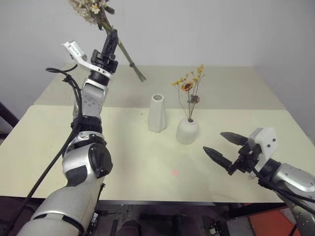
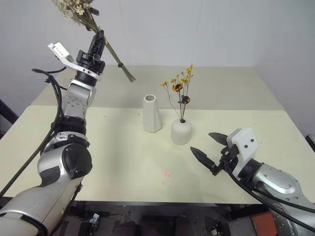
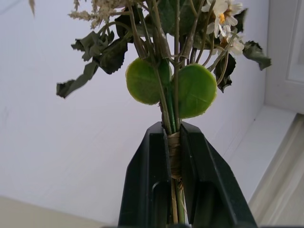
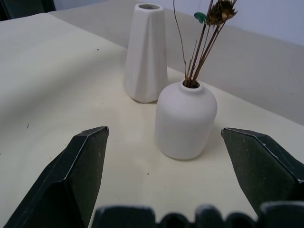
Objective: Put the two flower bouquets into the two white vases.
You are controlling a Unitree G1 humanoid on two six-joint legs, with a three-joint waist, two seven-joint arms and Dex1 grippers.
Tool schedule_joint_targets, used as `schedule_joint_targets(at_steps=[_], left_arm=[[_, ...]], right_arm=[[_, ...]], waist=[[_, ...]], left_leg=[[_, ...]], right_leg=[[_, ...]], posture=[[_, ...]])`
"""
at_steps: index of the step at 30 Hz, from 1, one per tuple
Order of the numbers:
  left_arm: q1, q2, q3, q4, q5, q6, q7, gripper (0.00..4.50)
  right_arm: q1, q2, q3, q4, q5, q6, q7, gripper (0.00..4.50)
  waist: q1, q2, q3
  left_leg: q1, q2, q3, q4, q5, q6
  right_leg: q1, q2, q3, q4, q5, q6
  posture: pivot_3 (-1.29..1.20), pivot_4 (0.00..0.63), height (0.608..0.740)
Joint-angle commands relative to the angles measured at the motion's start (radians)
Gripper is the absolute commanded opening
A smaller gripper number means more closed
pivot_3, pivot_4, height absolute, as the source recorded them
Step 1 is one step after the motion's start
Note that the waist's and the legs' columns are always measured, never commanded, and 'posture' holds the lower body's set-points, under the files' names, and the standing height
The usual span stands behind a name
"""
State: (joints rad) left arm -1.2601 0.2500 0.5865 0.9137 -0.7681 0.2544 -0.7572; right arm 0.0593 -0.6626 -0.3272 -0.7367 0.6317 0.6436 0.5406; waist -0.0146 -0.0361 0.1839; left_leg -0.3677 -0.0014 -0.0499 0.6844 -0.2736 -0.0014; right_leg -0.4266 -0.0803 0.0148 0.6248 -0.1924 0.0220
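My left gripper (image 1: 111, 40) is raised high at the back left, shut on the stems of the full cream-white bouquet (image 1: 94, 11). Its blooms point up and its stem ends (image 1: 136, 70) hang down to the right over the table. The left wrist view shows the bound stems (image 3: 175, 152) pinched between the fingers. The tall white vase (image 1: 157, 113) stands mid-table with nothing in it. Beside it the squat white vase (image 1: 187, 131) holds the orange-yellow sprig (image 1: 190, 87). My right gripper (image 1: 225, 146) hovers open, low at the right, facing the squat vase (image 4: 185, 119).
The cream table (image 1: 147, 162) has bare surface in front of both vases, with a small red dot (image 1: 175, 172) on it. A white wall rises behind the far edge. The table's front edge runs just below my arms.
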Motion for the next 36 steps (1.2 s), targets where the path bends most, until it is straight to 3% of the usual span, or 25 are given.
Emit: schedule_joint_targets(at_steps=[1,36], left_arm=[[-0.034,-0.008,-0.016,-0.001,0.008,-0.032,-0.027,0.08],[-0.075,-0.094,-0.034,0.258,0.133,-0.263,-0.070,0.08]], right_arm=[[0.003,0.004,-0.027,-0.038,0.005,-0.028,-0.014,4.49],[0.056,0.000,-0.096,-0.078,0.005,-0.031,-0.076,4.49]], waist=[[0.000,0.000,0.000],[0.002,0.000,0.000]], left_leg=[[0.000,0.000,0.000,0.000,0.000,0.000],[0.000,0.000,0.000,0.000,0.000,0.000]], right_leg=[[0.000,0.000,0.000,0.000,0.000,0.000],[0.001,0.000,0.000,-0.001,0.000,0.000]], posture=[[0.00,0.150,0.740],[0.00,0.150,0.740]])
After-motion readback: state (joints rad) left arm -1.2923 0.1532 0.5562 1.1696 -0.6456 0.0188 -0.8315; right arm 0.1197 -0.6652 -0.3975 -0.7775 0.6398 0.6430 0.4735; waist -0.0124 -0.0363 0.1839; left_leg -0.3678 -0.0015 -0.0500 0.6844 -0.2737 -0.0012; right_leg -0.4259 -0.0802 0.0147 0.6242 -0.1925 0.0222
